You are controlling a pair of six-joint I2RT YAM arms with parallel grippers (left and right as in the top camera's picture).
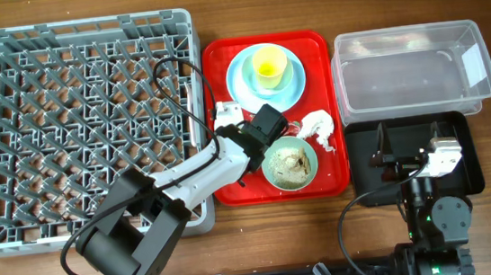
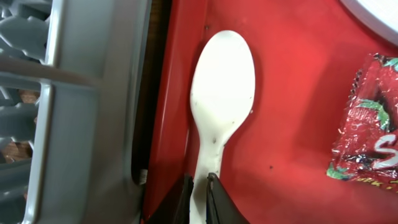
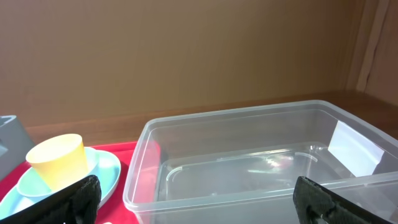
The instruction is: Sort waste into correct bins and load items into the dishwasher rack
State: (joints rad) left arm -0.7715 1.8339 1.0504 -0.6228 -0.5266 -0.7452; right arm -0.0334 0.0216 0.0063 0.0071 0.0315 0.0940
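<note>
My left gripper (image 2: 199,186) is shut on the handle of the white plastic spoon (image 2: 221,99), which lies along the left edge of the red serving tray (image 2: 292,74), beside the rack wall (image 2: 93,112). The red snack wrapper (image 2: 367,124) lies to the right of the spoon. In the overhead view the left gripper (image 1: 243,130) is over the tray's left side, and the spoon bowl (image 1: 228,112) is hidden under it. The crumpled tissue (image 1: 320,128) lies beside the pale green bowl (image 1: 313,160), which holds food scraps (image 1: 289,163). My right gripper (image 3: 199,193) is open and empty. The fork is not in view.
The yellow cup (image 1: 268,65) stands on the light blue plate (image 1: 239,75) at the back of the red tray (image 1: 326,179). The grey dishwasher rack (image 1: 82,126) fills the left. The clear tub (image 1: 411,76) stands behind the black tray (image 1: 462,135), over which the right gripper (image 1: 410,153) hovers.
</note>
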